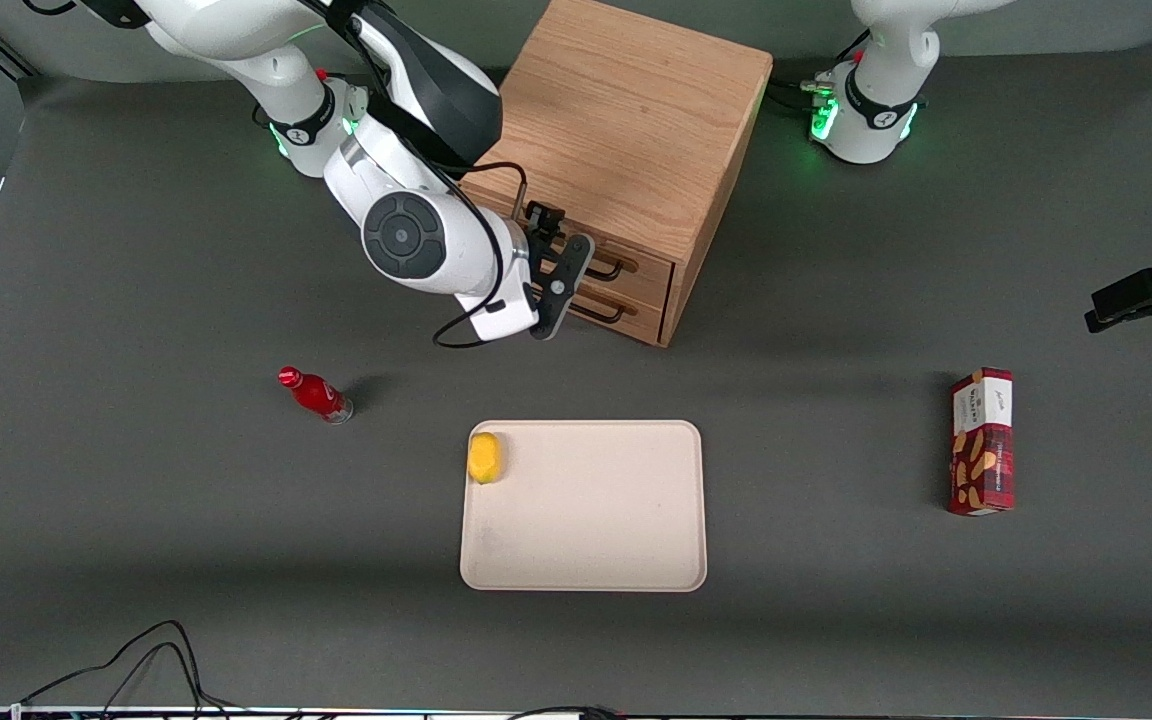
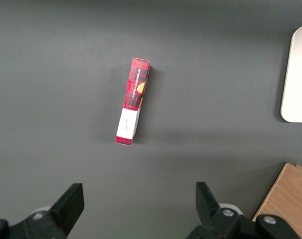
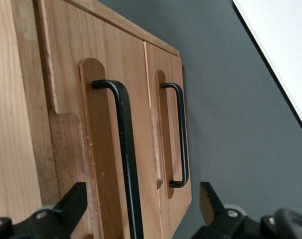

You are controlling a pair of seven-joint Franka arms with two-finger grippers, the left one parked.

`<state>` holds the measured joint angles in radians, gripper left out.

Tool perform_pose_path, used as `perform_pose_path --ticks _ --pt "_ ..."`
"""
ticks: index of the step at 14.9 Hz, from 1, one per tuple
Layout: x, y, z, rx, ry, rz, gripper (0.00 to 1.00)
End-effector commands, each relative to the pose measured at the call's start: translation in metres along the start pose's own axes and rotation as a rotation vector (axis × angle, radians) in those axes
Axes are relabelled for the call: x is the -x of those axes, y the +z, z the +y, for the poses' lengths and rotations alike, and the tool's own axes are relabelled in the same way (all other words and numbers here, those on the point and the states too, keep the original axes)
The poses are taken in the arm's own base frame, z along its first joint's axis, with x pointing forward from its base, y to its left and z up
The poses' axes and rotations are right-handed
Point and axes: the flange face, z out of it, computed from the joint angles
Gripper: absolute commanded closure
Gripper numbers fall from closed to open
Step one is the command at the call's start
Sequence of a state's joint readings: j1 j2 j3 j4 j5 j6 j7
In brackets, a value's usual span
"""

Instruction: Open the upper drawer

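Dark grey matting (image 1: 136, 560) covers the whole table you are working over. Nearest the front camera you have a cream tray (image 1: 596, 540), with a yellow fruit (image 1: 484, 457) lying in the corner of it that points toward the working arm's end. Slightly farther from the camera, a small red bottle (image 1: 317, 395) lies tilted on the mat, well apart from the tray; toward the parked arm's end sits a red plaid snack box (image 1: 982, 441). Farther off stands the oak cabinet (image 1: 626, 130), both its drawers shut flush. Your gripper (image 1: 558, 285) hangs just in front of the upper drawer (image 3: 111, 124), fingers (image 3: 66, 206) spread apart on either side of its black wire handle (image 3: 123, 149), not closed on it. The lower drawer (image 3: 166, 84) sits directly beneath.
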<state>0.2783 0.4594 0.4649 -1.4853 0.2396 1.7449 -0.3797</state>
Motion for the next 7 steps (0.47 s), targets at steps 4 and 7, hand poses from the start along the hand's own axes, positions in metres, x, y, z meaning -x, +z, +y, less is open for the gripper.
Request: perform_pose_path --ticks 4,7 --pt "0.0176 0.0110 -0.0103 0.047 -0.048 0.030 0.00" --pt "0.0172 0.0113 -0.0110 0.049 -0.063 0.030 0.00"
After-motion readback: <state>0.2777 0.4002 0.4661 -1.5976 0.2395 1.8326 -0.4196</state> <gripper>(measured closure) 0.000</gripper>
